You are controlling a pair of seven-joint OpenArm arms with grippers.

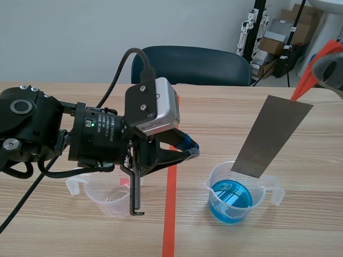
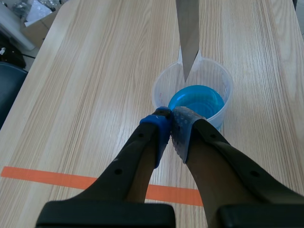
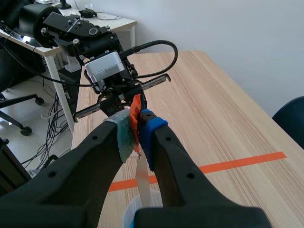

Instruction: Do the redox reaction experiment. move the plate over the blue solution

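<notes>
A grey metal plate (image 1: 273, 134) hangs tilted from an orange-red clip (image 1: 311, 75). My right gripper (image 1: 328, 61) is shut on that clip at the far right, high above the table. The plate's lower end sits just over the back rim of a clear beaker of blue solution (image 1: 231, 197). In the right wrist view the clip (image 3: 135, 121) is pressed between the fingers of the right gripper (image 3: 137, 127), and the plate (image 3: 142, 183) hangs below. My left gripper (image 1: 190, 147) is shut on nothing, hovering left of the beaker (image 2: 194, 99), with the plate's tip (image 2: 189, 38) ahead of it.
An empty clear beaker (image 1: 110, 194) stands under the left arm. An orange tape line (image 1: 171, 214) runs between the two beakers. A dark blue chair (image 1: 193, 64) stands behind the table, with boxes and equipment (image 1: 278, 40) at the back right.
</notes>
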